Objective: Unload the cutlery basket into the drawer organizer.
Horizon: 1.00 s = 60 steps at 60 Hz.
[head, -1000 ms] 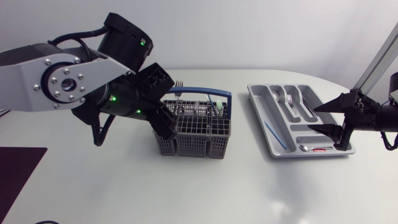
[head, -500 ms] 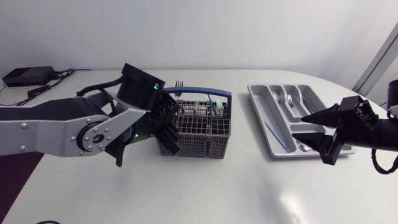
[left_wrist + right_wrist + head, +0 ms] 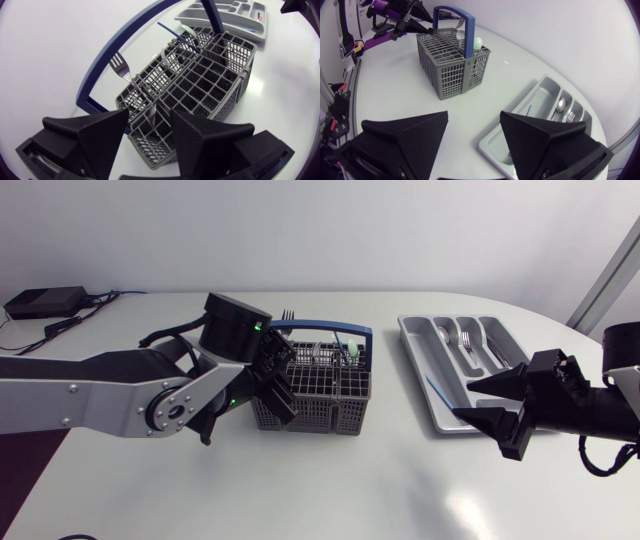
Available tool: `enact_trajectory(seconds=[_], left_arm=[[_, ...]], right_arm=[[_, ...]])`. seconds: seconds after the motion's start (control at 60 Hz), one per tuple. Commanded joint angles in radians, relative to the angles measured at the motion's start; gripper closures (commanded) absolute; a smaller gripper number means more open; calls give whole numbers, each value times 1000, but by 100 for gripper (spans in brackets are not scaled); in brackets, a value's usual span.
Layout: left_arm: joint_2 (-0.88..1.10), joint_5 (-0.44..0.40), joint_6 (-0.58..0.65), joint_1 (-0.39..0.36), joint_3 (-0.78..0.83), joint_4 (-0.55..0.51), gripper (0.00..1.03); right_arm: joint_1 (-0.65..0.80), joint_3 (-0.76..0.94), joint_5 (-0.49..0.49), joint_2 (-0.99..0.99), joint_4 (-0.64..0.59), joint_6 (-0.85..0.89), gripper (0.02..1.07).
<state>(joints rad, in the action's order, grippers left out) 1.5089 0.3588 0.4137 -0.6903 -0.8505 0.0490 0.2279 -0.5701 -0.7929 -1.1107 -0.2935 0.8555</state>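
Observation:
The grey cutlery basket (image 3: 325,388) with a blue handle (image 3: 322,328) stands mid-table. A fork (image 3: 120,67) and a blue-handled utensil (image 3: 176,36) stick up from it, and a silver piece lies in the cells just ahead of my left gripper (image 3: 149,117). That gripper (image 3: 280,388) is open at the basket's left end, holding nothing. The grey drawer organizer (image 3: 500,330) lies to the right with spoons and forks (image 3: 465,345) and a blue stick (image 3: 437,392) in it. My right gripper (image 3: 463,400) is open and empty over the organizer's near corner, pointing toward the basket (image 3: 452,62).
My left arm (image 3: 110,395) stretches across the table's left half. In the right wrist view the organizer (image 3: 520,125) lies just ahead of the fingers, with bare white table between it and the basket. A black box (image 3: 45,302) with cables sits at the far left.
My left arm has dropped low and stretched across the table, its gripper staying at the basket's left end. My right gripper has slid left and nearer, toward the organizer's near corner.

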Motion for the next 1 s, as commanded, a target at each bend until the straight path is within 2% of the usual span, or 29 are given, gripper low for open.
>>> enact_trajectory(seconds=[0.0,0.15,0.217,0.367,0.5,0.983], left_arm=[[36,16,27,8,24,31,30],[60,29,40,12,28,80,44],[76,37,46,12,28,91,45],[94,43,53,14,27,104,66],[97,46,54,14,27,104,89],[-27,58,88,8,39,104,91]], right_arm=[[-12,27,-9,18,8,-27,31],[-16,35,-9,35,8,-33,31],[-22,39,-9,41,10,-33,31],[-22,44,-9,46,10,-33,31],[-24,45,-9,49,14,-36,31],[-35,56,-9,80,14,-55,31]])
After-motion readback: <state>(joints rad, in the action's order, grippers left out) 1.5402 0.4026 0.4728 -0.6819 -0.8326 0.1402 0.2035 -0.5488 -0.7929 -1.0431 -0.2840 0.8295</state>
